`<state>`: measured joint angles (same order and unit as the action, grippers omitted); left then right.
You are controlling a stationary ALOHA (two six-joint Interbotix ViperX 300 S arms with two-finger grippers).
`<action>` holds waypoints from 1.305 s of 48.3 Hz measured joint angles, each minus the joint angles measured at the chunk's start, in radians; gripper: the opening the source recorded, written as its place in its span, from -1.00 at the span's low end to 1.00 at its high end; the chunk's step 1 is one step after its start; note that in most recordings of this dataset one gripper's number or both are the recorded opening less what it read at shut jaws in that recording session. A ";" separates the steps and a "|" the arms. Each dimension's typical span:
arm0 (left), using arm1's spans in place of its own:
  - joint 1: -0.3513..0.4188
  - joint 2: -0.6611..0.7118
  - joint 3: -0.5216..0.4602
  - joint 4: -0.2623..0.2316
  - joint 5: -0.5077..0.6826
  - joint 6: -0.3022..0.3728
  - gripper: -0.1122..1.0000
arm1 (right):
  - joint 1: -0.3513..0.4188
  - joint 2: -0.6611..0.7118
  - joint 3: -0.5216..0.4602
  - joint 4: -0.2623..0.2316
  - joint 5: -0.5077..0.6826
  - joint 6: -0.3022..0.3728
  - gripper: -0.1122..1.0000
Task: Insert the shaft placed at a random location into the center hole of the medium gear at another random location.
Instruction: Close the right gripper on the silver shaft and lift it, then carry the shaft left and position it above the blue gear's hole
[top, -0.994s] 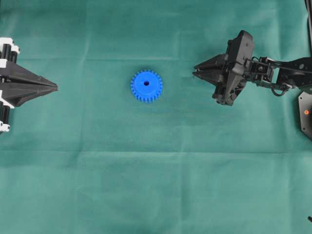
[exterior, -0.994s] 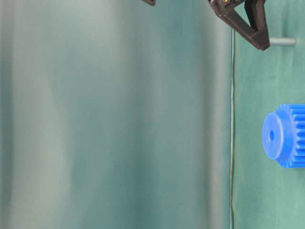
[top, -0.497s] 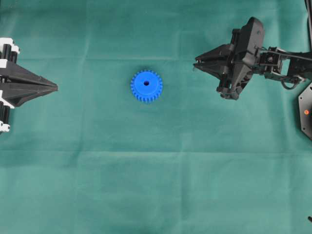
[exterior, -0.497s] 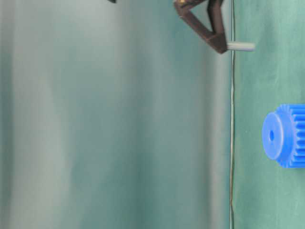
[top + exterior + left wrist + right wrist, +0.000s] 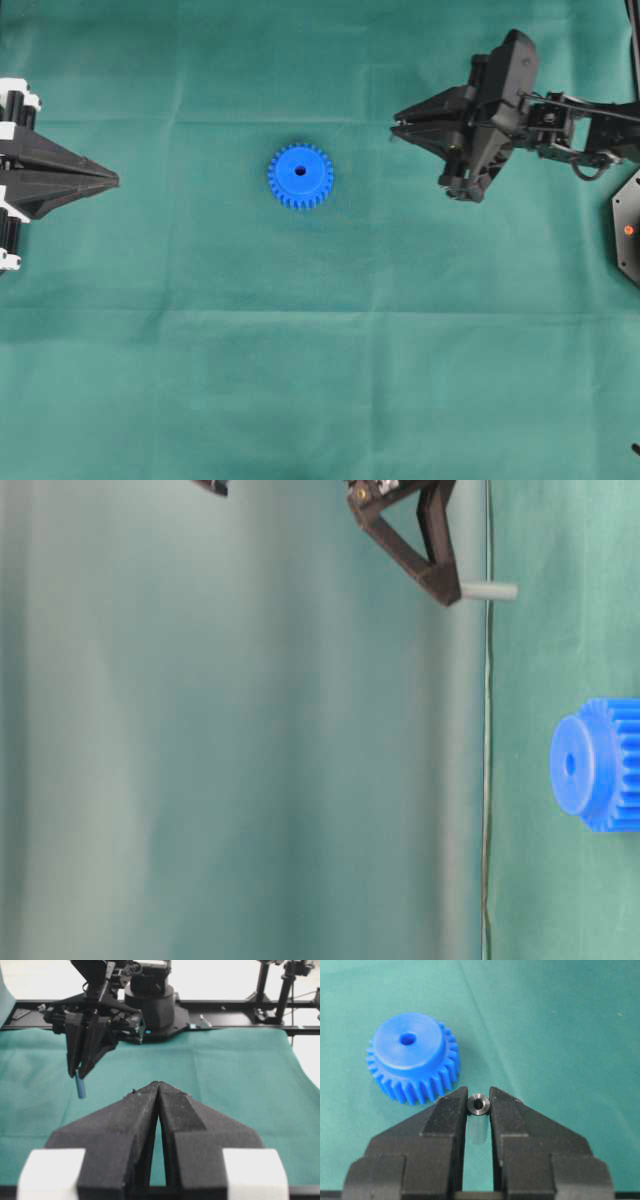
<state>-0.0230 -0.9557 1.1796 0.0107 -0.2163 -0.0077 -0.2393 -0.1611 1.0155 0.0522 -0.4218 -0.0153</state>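
The medium gear (image 5: 300, 177) is bright blue and lies flat on the green cloth, hub up, with its center hole (image 5: 300, 170) showing dark. My right gripper (image 5: 397, 127) hovers to the gear's right, shut on the shaft (image 5: 479, 1105), a small silver pin pinched between the fingertips. The shaft (image 5: 490, 591) points down at the cloth, clear of it. In the right wrist view the gear (image 5: 412, 1057) sits ahead and left of the right gripper (image 5: 479, 1096). My left gripper (image 5: 159, 1086) rests shut and empty at the left edge (image 5: 112, 181).
Green cloth (image 5: 320, 350) covers the whole table. A black mount with a red dot (image 5: 628, 232) sits at the right edge. The right arm's base and a black rail (image 5: 225, 1007) stand beyond the cloth in the left wrist view.
My right gripper has lifted the shaft off the cloth and drifted slightly toward the gear. The gear and the left gripper have not moved.
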 measured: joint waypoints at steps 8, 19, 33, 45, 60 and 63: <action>0.000 0.000 -0.002 0.000 0.000 0.000 -0.80 | 0.031 0.060 -0.067 0.000 0.002 0.000 -0.56; 0.000 0.000 -0.002 -0.002 0.000 0.000 -0.80 | 0.066 0.150 -0.190 0.000 0.031 0.000 -0.56; 0.000 0.000 0.000 -0.002 0.000 -0.002 -0.80 | 0.089 0.232 -0.316 0.000 0.071 0.000 -0.56; 0.000 0.000 -0.002 -0.002 0.000 -0.002 -0.80 | 0.094 0.255 -0.350 0.000 0.083 0.000 -0.56; 0.000 0.000 0.000 0.000 0.000 -0.002 -0.80 | 0.095 0.273 -0.351 0.002 0.083 0.000 -0.56; 0.000 0.000 0.000 0.000 0.000 -0.002 -0.80 | 0.095 0.284 -0.353 0.002 0.083 0.000 -0.56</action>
<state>-0.0230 -0.9557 1.1796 0.0107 -0.2163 -0.0092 -0.1442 0.1227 0.6627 0.0537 -0.3390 -0.0153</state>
